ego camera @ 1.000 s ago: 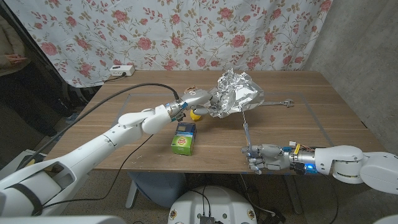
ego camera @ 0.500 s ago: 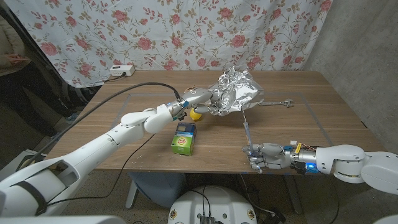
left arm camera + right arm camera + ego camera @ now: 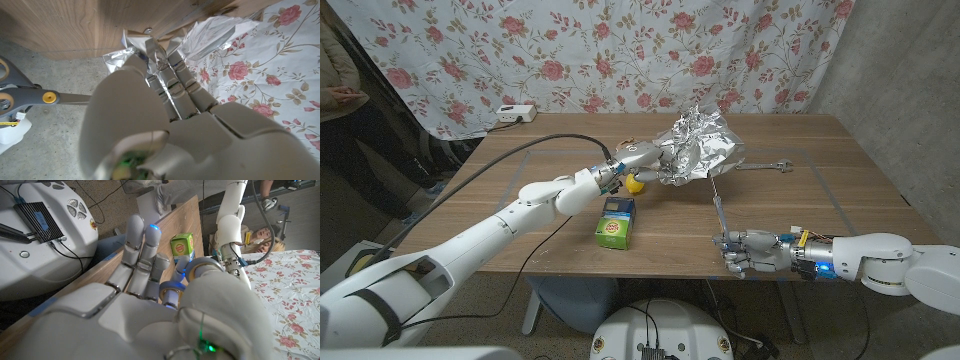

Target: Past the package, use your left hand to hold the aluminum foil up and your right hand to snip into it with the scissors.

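The left hand (image 3: pixel 638 157) reached across the wooden table (image 3: pixel 840 190) from the near left and gripped the crumpled aluminum foil (image 3: pixel 698 148), holding it raised above the far middle of the tabletop. In the left wrist view the fingers (image 3: pixel 175 80) lay closed against the creased foil (image 3: pixel 210 35), with the sheet spreading out beyond the fingertips.

The right hand (image 3: pixel 748 250) sat at the table's near edge, right of centre, and held the scissors (image 3: pixel 719 210) by the handles, its fingers curled about them. The scissors' long axis ran almost straight away from the robot, leaning slightly toward its left, and the tip pointed up toward the foil's lower edge (whether it touched the foil cannot be told, nor whether the blades stood apart). In the right wrist view that hand (image 3: pixel 150 280) showed from behind, fingers bunched.

The green and blue package (image 3: pixel 615 222) stood on the table nearer the robot than the foil, between the two arms. A yellow object (image 3: pixel 635 184) lay just under the left hand. A dark metal tool (image 3: pixel 767 166) lay on the table right of the foil. A white power strip (image 3: pixel 516 114) sat at the far left corner, and a person (image 3: pixel 342 110) stood at the picture's left edge.
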Robot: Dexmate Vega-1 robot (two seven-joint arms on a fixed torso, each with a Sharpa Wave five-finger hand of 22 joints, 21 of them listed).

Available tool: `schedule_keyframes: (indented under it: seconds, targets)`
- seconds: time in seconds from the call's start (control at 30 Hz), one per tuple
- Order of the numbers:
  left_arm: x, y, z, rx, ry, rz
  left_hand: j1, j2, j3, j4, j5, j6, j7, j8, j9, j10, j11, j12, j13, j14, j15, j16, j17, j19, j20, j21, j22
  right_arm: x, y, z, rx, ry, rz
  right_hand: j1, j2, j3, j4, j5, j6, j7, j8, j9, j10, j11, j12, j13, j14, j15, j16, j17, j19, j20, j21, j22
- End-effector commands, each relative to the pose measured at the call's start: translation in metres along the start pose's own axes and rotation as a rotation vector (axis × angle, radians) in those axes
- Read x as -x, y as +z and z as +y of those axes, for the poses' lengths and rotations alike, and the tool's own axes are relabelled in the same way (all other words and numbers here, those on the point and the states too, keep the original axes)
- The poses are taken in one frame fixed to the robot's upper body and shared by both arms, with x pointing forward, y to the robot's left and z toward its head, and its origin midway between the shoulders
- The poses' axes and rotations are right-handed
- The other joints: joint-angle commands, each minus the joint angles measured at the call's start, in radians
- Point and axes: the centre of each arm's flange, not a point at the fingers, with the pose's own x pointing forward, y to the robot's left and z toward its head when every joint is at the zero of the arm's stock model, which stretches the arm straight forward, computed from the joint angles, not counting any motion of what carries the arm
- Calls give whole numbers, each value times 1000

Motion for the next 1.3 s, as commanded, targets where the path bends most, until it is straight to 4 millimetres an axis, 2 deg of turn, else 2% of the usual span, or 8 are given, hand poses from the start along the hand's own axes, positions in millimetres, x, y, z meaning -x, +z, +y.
schedule_keyframes:
  seconds: [0.03, 0.4, 1.07, 1.3]
  targets:
    - [1, -4, -4, 7, 38, 23, 14, 0, 4, 1, 7, 1, 5, -4, 4, 0, -2, -5, 3, 18, -21, 4, 23, -5, -1, 4, 3, 1, 2, -1, 5, 3, 1, 2, 11, 221, -94, 9, 143, 148, 230, 1, 111, -110, 3, 3, 9, -124, 15, 0, 8, -115, 6, 3]
    - [-4, -3, -10, 15, 49, 22, 15, 0, 5, 1, 7, 2, 4, -4, 4, 1, -2, -6, 4, 18, -21, 4, 27, -7, -1, 8, 2, 6, 3, 1, 9, -12, -4, -9, 12, 227, -94, 20, 143, 147, 235, 1, 114, -112, 4, 3, 5, -125, 27, 0, 9, -114, 5, 2]
    - [-2, -5, -6, 4, 64, 39, 17, 0, 6, 1, 6, 3, 5, -5, 5, 1, -2, -8, 6, 18, -21, 3, 33, -9, -1, 16, -1, 6, 5, 0, 10, -12, -20, -28, 15, 236, -97, 36, 143, 138, 241, 1, 115, -115, 4, 3, -1, -125, 48, -1, 10, -115, 5, 0]
    - [-1, -13, -9, 3, 74, 65, 17, 0, 6, 1, 6, 3, 5, -6, 5, -1, -1, -10, 5, 17, -21, 3, 35, -11, 0, 18, -2, 6, 7, 0, 11, -9, -23, -35, 15, 238, -100, 41, 139, 134, 241, 1, 112, -121, 4, 3, -5, -126, 57, -2, 9, -115, 5, -2]
